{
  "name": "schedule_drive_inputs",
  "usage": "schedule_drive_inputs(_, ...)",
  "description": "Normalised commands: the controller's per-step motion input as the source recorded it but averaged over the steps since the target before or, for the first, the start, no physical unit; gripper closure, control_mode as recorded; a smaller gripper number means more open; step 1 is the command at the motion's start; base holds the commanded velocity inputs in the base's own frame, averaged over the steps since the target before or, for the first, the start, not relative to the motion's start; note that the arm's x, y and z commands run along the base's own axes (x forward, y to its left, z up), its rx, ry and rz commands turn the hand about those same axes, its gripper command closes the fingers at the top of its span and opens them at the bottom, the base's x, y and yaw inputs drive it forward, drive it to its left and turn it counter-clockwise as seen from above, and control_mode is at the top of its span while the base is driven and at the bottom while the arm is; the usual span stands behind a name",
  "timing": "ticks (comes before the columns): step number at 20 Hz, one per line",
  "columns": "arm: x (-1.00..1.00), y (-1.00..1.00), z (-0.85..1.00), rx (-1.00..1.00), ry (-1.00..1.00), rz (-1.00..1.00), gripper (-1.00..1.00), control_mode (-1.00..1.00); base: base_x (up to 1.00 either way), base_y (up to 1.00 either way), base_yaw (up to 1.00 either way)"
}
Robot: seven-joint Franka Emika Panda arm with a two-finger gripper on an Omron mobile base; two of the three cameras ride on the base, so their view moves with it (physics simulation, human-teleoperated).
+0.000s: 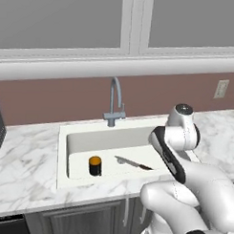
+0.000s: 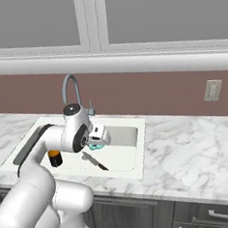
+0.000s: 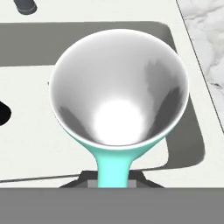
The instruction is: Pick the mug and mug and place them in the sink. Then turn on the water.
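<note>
The marble counter point(image 1: 26, 168) runs wide below the window point(image 1: 65, 19) and the brown backsplash, with a wall outlet point(image 2: 212, 90) off to the right. Sunk into it is the white sink point(image 1: 84, 137), a broad rectangular basin. The grey gooseneck faucet point(image 1: 114, 102) stands at the middle of its back rim, and no stream falls from it. The white arm reaches over the right half of the basin, its gripper point(image 2: 95, 142) pointing downward in the right base view. The teal mug point(image 3: 119, 94) hangs from it above the sink floor; in the hand view its white inside faces the camera and its teal handle runs down between the finger tips, so the jaws are clamped on that handle. The black mug point(image 1: 94, 165) with the orange inside stands upright on the sink floor near the left front corner. A knife point(image 1: 132, 163) lies flat on the floor beside it, near but apart from it.
</note>
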Motion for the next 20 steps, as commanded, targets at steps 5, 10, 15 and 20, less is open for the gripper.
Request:
schedule_drive_inputs(5,0.41,0.00,-0.53,0.01,0.00,0.00,1.00,-1.00,0.00,0.00,0.00)
schedule_drive_inputs(10,0.25,-0.02,-0.53,0.01,0.00,0.00,1.00,-1.00,0.00,0.00,0.00)
schedule_drive_inputs(15,0.15,-0.05,-0.45,0.03,0.00,0.00,1.00,-1.00,0.00,0.00,0.00)
schedule_drive_inputs(20,0.15,0.00,-0.40,0.01,0.00,0.00,1.00,-1.00,0.00,0.00,0.00)
